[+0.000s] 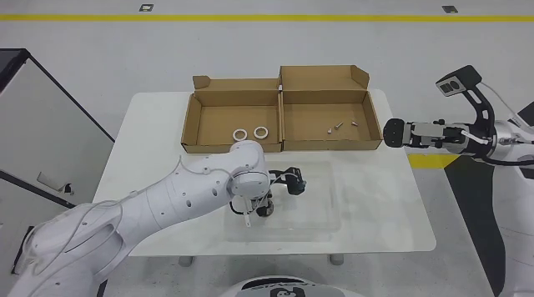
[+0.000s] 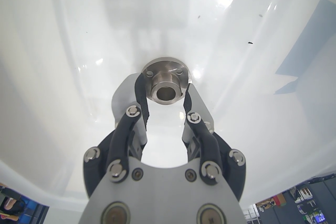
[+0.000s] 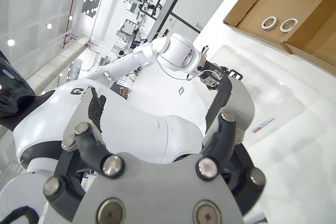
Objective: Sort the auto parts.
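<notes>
Metal flange between left hand's open fingers

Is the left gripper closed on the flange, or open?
Open: the left gripper has its pads apart on both sides of the metal flange.

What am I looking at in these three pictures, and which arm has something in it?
A two-armed robot works at a white table. The top view looks down from above its arms; each wrist view sits behind one end effector. On the table stand two open cardboard boxes: one box holds two white rings, the other box small bolts. Nearer the robot lies a clear plastic tray. The left end effector is inside that tray, part open around a metal flanged hub. The right end effector is open and empty, beside the other box.
</notes>
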Motion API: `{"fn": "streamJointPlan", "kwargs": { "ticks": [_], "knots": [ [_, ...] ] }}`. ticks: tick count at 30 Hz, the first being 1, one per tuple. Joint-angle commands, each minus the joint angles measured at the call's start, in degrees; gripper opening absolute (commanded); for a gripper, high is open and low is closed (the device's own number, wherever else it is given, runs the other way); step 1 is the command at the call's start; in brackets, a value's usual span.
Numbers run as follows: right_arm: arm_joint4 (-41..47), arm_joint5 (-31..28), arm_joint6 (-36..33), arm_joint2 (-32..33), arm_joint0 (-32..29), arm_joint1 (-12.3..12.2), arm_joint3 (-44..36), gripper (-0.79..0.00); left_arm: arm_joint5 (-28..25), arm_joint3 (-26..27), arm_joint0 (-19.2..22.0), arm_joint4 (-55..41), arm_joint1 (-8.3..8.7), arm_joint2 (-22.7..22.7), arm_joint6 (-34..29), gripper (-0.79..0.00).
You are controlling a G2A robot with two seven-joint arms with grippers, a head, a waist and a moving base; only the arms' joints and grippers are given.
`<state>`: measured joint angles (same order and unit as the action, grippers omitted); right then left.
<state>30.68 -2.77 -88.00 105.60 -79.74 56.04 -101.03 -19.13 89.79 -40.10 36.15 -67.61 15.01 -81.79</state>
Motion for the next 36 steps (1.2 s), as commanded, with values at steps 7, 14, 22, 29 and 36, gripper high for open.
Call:
{"fn": "streamJointPlan", "kwargs": {
  "ticks": [7,14,22,29,36],
  "knots": [
    [0.0,0.0,0.0,0.0,0.0,0.0,0.0,0.0,0.15,-0.7,-0.34,0.45,-0.46,-0.04,-0.44,-0.529],
    [0.0,0.0,0.0,0.0,0.0,0.0,0.0,0.0,1.02,-1.48,-0.54,2.6,-1.09,-0.52,-0.75,-0.785],
    [0.0,0.0,0.0,0.0,0.0,0.0,0.0,0.0,3.54,1.3,-0.16,3.05,-0.99,1.46,-1.65,-0.785],
    [0.0,0.0,0.0,0.0,0.0,0.0,0.0,0.0,4.79,8.47,-0.52,-0.05,1.25,6.77,-4.51,-0.785],
    [0.0,0.0,0.0,0.0,0.0,0.0,0.0,0.0,4.6,17.28,-1.13,-2.92,4.61,13.04,-6.21,-0.785]
  ]
}}
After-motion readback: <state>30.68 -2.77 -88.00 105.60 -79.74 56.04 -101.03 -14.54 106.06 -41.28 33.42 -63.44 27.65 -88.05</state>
